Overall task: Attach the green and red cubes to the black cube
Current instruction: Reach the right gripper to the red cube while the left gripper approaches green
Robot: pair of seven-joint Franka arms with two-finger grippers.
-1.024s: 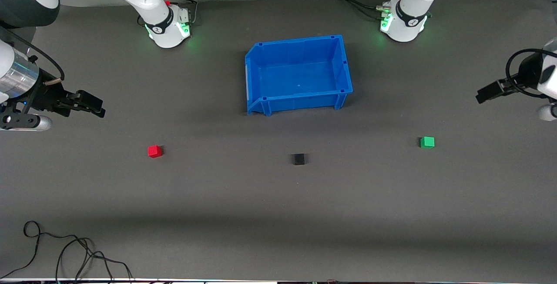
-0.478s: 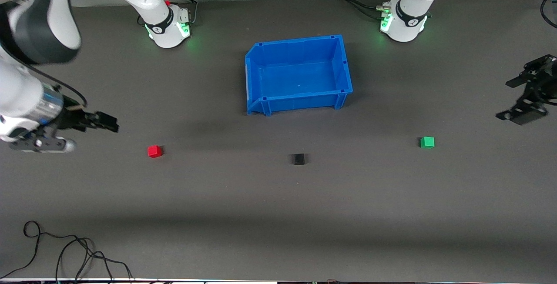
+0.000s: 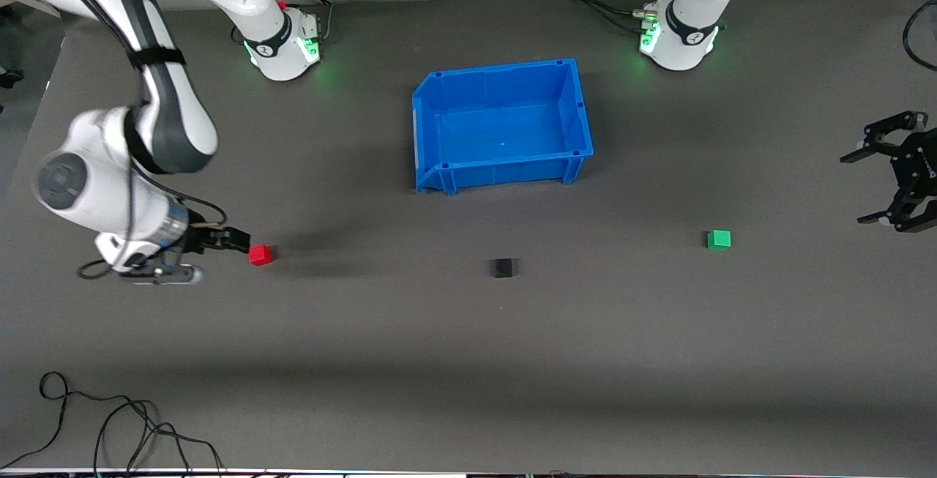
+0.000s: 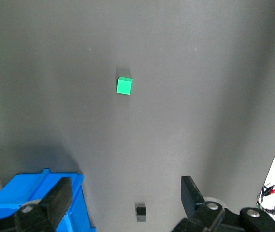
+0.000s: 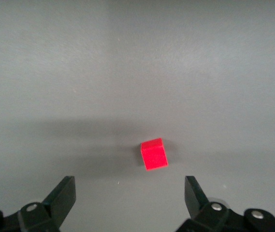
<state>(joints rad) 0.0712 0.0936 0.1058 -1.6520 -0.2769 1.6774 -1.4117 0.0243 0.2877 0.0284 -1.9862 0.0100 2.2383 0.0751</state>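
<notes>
Black cube (image 3: 502, 267) sits on the grey mat (image 3: 468, 361), nearer the front camera than the blue bin (image 3: 441, 178), with the red cube (image 3: 260, 255) well apart toward the right arm's end of the table and the green cube (image 3: 719, 239) well apart toward the left arm's end; none of the three touch one another. Taking things by size, the mat fills the table, and a loose black cable (image 3: 110, 419) lying on it runs out of the front view at the lower edge. The blue bin stands open-topped between the two arm bases, and only one corner of it shows in the left wrist view. The left gripper (image 3: 889, 174) is partly cut off at the edge of the front view, over the mat at the left arm's end of the table; its fingers (image 4: 60, 195) are spread wide with nothing between them, and the green cube lies on the mat well apart from them. The right gripper (image 3: 238, 239) is well above the mat, near the red cube; its fingers (image 5: 62, 193) also stand wide apart and hold nothing, and no fingertip touches the cube. A small mark on each arm base is too small to read.
</notes>
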